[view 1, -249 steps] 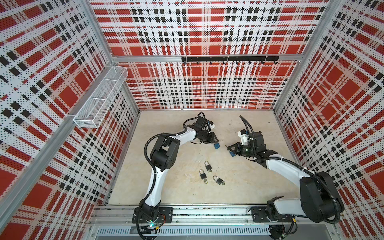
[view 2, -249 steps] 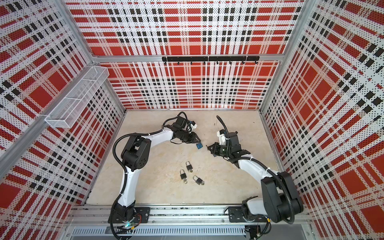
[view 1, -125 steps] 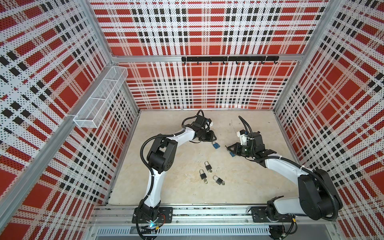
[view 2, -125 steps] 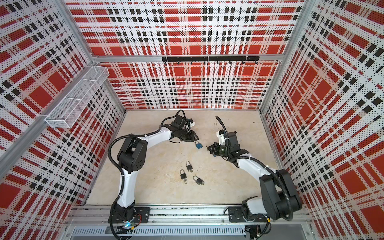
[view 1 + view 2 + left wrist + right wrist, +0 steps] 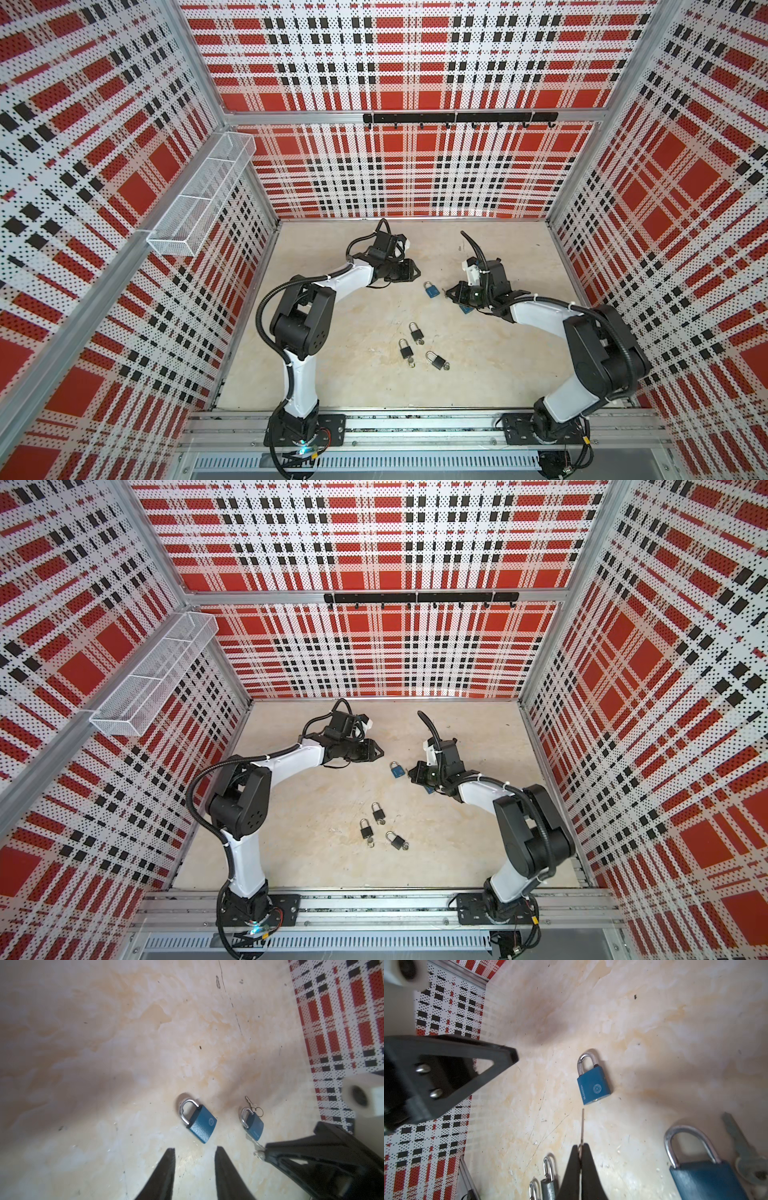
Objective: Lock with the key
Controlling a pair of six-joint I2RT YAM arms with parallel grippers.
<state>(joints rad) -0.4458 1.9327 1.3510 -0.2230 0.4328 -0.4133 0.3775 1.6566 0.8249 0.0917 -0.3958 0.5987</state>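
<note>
Currently the blue padlock (image 5: 592, 1084) lies flat on the pale surface (image 5: 340, 374), roughly midway between the two pincers; both top views show it with bare surface all round. Right pincer (image 5: 580, 1146) pressed together on a key (image 5: 582, 1126); the blade sticks straight out past the fingertips, aimed at the padlock's bottom face; its tip is near that face but not touching. Left pincer (image 5: 195, 1150) spread, nothing between its fingers; it hovers close to the blue padlock on the far side from the right pincer, apart from it. Second blue padlock (image 5: 252, 1124) lies by the right pincer, partly hidden under it in a top view; a spare key (image 5: 745, 1153) on a ring rests beside its shackle. Three black padlocks (image 5: 414, 332) sit in a loose cluster nearer the front edge of the surface, well apart from both pincers. Whether the blue padlock's shackle is seated: cannot tell.
</note>
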